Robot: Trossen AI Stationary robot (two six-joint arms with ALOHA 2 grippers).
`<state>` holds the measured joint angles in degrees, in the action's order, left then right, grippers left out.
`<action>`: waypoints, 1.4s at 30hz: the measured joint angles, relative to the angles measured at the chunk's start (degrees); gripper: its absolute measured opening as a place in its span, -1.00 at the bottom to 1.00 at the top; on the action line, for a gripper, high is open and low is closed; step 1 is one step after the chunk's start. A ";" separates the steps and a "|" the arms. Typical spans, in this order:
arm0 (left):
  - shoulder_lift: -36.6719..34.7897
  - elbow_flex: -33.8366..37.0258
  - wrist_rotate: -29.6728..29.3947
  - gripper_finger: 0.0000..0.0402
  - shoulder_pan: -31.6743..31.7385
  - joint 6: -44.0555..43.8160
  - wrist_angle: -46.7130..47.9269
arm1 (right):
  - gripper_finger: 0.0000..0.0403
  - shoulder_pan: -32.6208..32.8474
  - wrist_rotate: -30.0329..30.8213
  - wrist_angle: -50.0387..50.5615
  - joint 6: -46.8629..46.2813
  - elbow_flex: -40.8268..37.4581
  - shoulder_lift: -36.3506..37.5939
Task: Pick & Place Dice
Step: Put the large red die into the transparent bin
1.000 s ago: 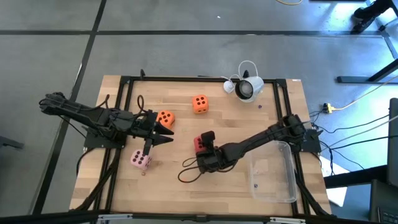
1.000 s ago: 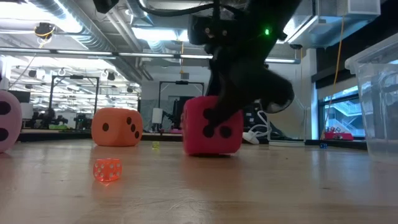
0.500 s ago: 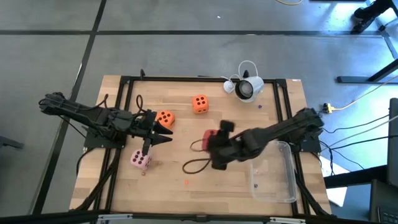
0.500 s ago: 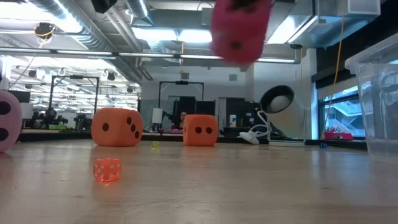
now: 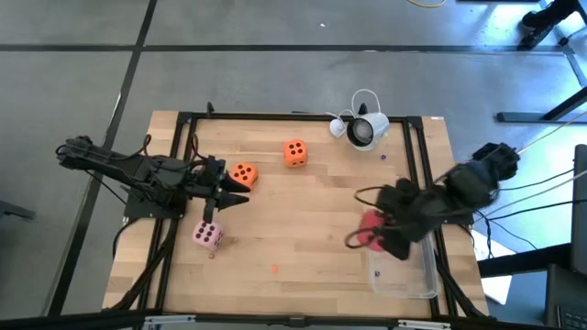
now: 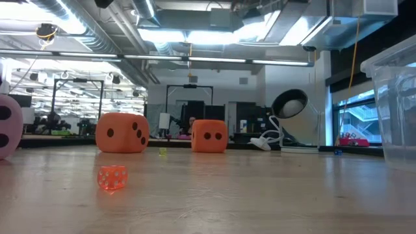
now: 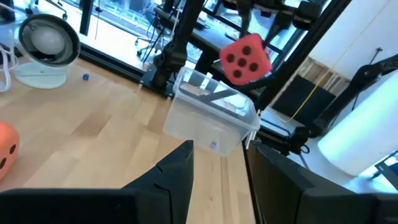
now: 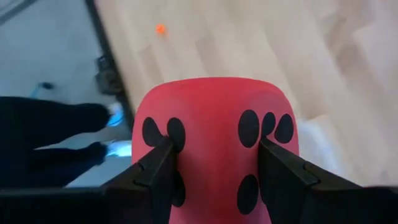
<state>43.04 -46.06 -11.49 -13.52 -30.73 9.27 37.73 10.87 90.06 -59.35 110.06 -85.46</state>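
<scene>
The red die (image 8: 214, 118) hangs high over the table, with my right gripper (image 8: 214, 149) shut on it, beside the clear bin's (image 5: 408, 266) left wall. The high view puts this die (image 5: 369, 227) and gripper (image 5: 381, 236) at the right. Two orange dice (image 5: 243, 173) (image 5: 294, 152) and a pale pink die (image 5: 207, 236) rest on the wooden table. My left gripper (image 7: 221, 180) stands open and holds nothing, near the left orange die. In its wrist view the red die (image 7: 246, 58) shows above the bin (image 7: 211, 118). My right gripper pinches the red die between its two fingers (image 8: 155, 168), which lie on two opposite faces (image 8: 171, 134). The fingers slant down from above. The die is lifted well clear of the table.
A white lamp-like device (image 5: 365, 129) with its cable sits at the far edge. A tiny translucent orange die (image 6: 112, 177) lies near the front. A black frame (image 5: 183, 117) borders the wooden top. Bare wood lies in the table's middle.
My right gripper has lifted the red die off the middle of the table and carried it up and toward the right edge, next to the bin. Its wrist has rolled and tipped downward on the way. The die has risen out of the low view.
</scene>
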 joint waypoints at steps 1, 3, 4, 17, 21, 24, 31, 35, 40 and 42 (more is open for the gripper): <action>-0.16 0.00 -0.02 -0.26 0.00 0.04 0.03 | -0.10 1.44 0.02 -0.06 -1.30 -0.07 0.29; -0.25 0.00 -0.36 -0.26 0.00 0.04 -0.01 | -0.11 4.11 0.00 -0.04 -3.47 -0.81 0.65; -0.26 0.00 -0.75 -0.26 0.00 0.05 0.00 | -0.11 5.23 -0.02 -0.09 -4.47 -1.56 0.74; -0.23 0.00 -2.92 -0.26 0.04 -1.13 0.01 | -0.14 15.11 -6.85 -0.09 -17.47 -24.24 0.62; -0.23 0.02 -2.99 -0.26 0.46 -0.14 0.01 | -0.14 14.92 -3.40 -2.21 -20.71 -28.43 0.62; -0.22 0.02 -2.99 -0.26 0.60 -0.12 0.01 | -0.14 14.34 -3.08 -5.97 -22.96 -31.23 0.64; -0.20 0.04 -1.48 -0.26 0.59 -0.19 0.01 | -0.17 13.22 -2.74 -8.41 -29.79 -36.93 0.36; -0.19 0.04 0.08 -0.26 0.59 -0.32 0.01 | -0.17 12.24 -2.83 -8.24 -32.65 -39.62 0.38; -0.19 0.04 0.06 -0.26 0.61 0.93 -0.01 | -0.17 10.44 -2.91 -8.34 -35.22 -40.80 0.38; -0.19 0.04 0.06 -0.26 0.61 0.97 0.01 | -0.17 9.75 -2.89 -7.65 -36.24 -40.82 0.38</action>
<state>42.85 -46.02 -11.42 -12.91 -29.76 9.28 47.48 7.99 82.41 -95.59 69.24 -85.08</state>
